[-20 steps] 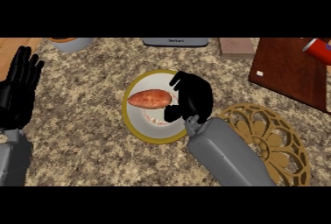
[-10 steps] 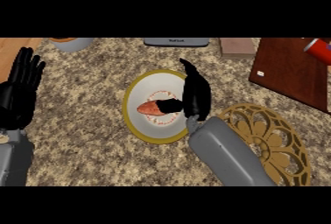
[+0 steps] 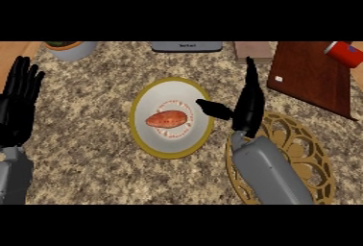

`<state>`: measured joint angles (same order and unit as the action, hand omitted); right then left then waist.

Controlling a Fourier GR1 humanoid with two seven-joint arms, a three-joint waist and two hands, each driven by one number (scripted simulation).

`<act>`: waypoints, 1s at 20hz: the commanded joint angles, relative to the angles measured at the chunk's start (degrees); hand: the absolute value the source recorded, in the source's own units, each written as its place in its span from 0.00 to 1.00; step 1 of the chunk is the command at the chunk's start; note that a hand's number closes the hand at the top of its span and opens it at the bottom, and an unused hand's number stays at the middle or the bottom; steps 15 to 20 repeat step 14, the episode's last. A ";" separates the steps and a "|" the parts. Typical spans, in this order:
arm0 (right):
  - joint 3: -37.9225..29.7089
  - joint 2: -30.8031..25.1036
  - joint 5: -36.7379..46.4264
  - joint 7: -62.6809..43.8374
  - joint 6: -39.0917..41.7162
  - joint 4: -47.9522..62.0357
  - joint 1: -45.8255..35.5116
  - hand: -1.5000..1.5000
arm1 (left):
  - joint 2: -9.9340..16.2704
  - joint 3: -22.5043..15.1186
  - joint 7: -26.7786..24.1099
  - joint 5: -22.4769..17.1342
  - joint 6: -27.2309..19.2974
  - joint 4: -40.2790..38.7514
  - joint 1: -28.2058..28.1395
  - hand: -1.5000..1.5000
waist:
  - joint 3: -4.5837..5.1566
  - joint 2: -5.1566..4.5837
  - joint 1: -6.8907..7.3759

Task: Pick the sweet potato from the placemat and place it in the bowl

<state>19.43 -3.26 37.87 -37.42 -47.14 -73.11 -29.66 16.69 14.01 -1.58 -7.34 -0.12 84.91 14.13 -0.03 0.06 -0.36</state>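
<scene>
The orange-brown sweet potato (image 3: 168, 118) lies in the middle of the white bowl (image 3: 164, 147), which has a yellow-green rim. To the bowl's right, my right hand (image 3: 245, 106) is open, with fingers pointing straight up the view and the thumb reaching left over the bowl's rim, apart from the potato. The round golden openwork placemat (image 3: 301, 149) lies under and right of my right forearm. At the view's left edge my left hand (image 3: 18, 105) rests open, fingers up.
A dark red wooden board (image 3: 312, 77) lies at the back right with a red can (image 3: 344, 48) on its far corner. A grey pot (image 3: 71, 48) stands at the back left, and a grey appliance (image 3: 187, 46) at the back middle beside a tan block (image 3: 252, 50).
My right hand has let go of the sweet potato, straightened its fingers and drawn back right off the bowl. The potato now lies uncovered in the bowl. The left hand has not moved.
</scene>
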 commanded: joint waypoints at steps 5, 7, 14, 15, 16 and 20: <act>-5.20 -10.54 -13.13 9.58 0.69 -22.77 19.77 0.00 | -0.89 -0.76 2.70 1.05 -2.32 1.59 1.64 0.50 | -0.04 0.15 -1.07; -9.67 -14.70 -21.37 15.77 3.31 -23.86 23.02 0.00 | -0.33 0.26 0.82 -0.27 0.03 3.12 -2.92 0.50 | -0.07 0.06 -0.21; -17.29 -16.01 -36.81 33.94 10.91 -29.73 38.54 0.00 | 1.20 1.40 -0.29 0.03 0.80 -2.38 0.97 0.50 | -0.05 -0.06 -0.65; -17.29 -16.01 -36.81 33.94 10.91 -29.73 38.54 0.00 | 1.20 1.40 -0.29 0.03 0.80 -2.38 0.97 0.50 | -0.05 -0.06 -0.65; -17.29 -16.01 -36.81 33.94 10.91 -29.73 38.54 0.00 | 1.20 1.40 -0.29 0.03 0.80 -2.38 0.97 0.50 | -0.05 -0.06 -0.65; -17.29 -16.01 -36.81 33.94 10.91 -29.73 38.54 0.00 | 1.20 1.40 -0.29 0.03 0.80 -2.38 0.97 0.50 | -0.05 -0.06 -0.65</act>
